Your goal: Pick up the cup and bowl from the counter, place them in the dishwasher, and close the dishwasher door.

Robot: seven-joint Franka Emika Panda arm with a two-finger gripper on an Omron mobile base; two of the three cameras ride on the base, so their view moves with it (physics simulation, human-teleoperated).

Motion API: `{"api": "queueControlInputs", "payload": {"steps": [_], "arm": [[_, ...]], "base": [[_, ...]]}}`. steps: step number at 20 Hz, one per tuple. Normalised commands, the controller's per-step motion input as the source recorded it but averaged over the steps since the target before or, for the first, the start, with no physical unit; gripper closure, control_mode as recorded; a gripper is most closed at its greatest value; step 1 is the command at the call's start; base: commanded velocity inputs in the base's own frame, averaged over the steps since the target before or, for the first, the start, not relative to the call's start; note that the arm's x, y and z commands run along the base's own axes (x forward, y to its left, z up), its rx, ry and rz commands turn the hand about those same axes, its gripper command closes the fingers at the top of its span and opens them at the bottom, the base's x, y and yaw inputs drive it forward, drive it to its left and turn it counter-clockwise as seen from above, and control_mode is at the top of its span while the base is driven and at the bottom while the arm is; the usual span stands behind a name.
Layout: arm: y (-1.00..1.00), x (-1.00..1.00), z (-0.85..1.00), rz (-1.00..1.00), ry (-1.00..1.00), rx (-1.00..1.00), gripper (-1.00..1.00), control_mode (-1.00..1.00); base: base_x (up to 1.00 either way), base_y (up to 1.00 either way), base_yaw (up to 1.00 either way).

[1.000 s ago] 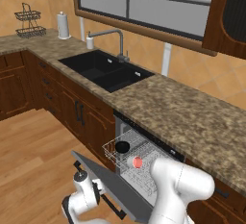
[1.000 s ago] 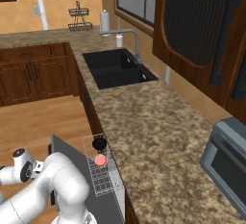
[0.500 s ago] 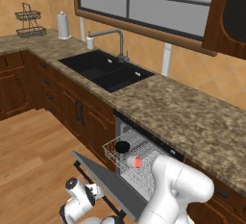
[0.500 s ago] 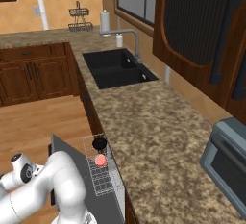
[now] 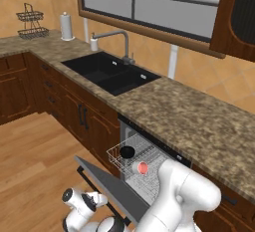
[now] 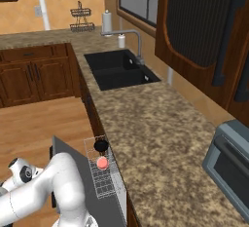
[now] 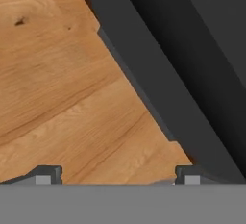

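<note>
The dishwasher door (image 5: 113, 185) hangs open and slopes down toward the floor. Its white wire rack (image 5: 130, 158) is pulled out over it. In the rack lie the black bowl (image 5: 127, 152) and, just beside it, the cup (image 5: 142, 168) with its red inside showing. From the other side I see the bowl (image 6: 100, 146), the cup (image 6: 102, 162) and the door (image 6: 63, 145). My arm is bent low under the door's outer edge. In the hand view my gripper (image 7: 117, 175) is open over the wood floor, nothing between its fingertips (image 7: 48, 174), with the grey door (image 7: 158, 74) slanting past on the right.
The granite counter (image 5: 189, 121) runs above the dishwasher, with a black sink (image 5: 110, 71) and faucet to the left. A paper roll (image 5: 66, 26) and wire basket (image 5: 31, 27) stand at the far end. A grey toaster oven (image 6: 231, 162) sits on the counter's right. Wood floor (image 5: 35, 151) lies left of the door.
My wrist has sunk a little lower and leftward beside the open door. The cup, bowl and door have not moved.
</note>
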Motion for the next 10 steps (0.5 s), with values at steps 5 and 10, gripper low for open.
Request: {"api": "queueControlInputs", "payload": {"steps": [5,10], "arm": [[-0.98,0.48,-0.85,0.00,0.01,-0.22,-1.00,-1.00],[-1.00,0.36,-0.41,0.01,0.05,-0.26,-1.00,-1.00]], "base": [[0.00,0.00,0.00],[0.00,0.00,0.00]]}}
